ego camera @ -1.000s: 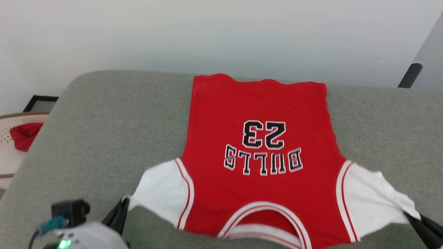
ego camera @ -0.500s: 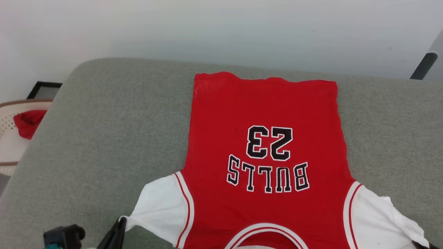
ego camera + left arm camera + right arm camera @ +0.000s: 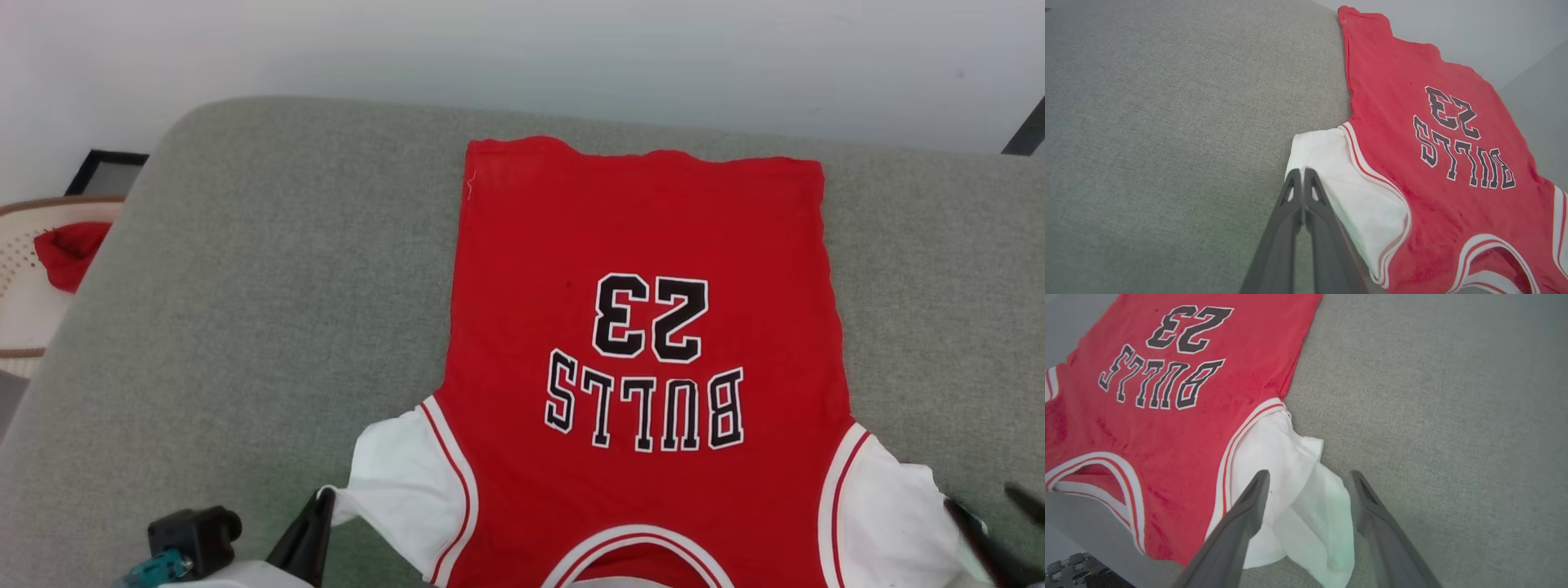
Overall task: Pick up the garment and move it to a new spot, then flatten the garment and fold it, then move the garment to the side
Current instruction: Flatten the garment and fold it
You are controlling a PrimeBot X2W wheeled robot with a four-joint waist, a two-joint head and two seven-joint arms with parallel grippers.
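The garment (image 3: pixel 645 327) lies spread face up on the grey cushion (image 3: pixel 269 286), right of its middle, hem at the far edge by the wall and collar at the near edge, so the "23" and lettering read upside down from the robot's side. The left gripper (image 3: pixel 1302 173) is clenched, its fingertips pinching the outer corner of the left sleeve (image 3: pixel 1339 175), which is drawn out fairly smooth toward it. The right gripper (image 3: pixel 1309 475) stands with jaws wide apart, one finger over the white cloth and one over bare cushion, grasping nothing; the right sleeve (image 3: pixel 1290 457) lies loose between them, rumpled and doubled over at its end. Off the cushion to the far left, a basket (image 3: pixel 16 302) holds a small red cloth (image 3: pixel 69 253) — no part of this job. The step in hand looks like the flattening: the body is already laid out with few creases, and only the sleeves need work. The next move probably calls for the left fingers to keep their hold, and for the right sleeve to be smoothed outward — otherwise the first fold would trap that wrinkle.
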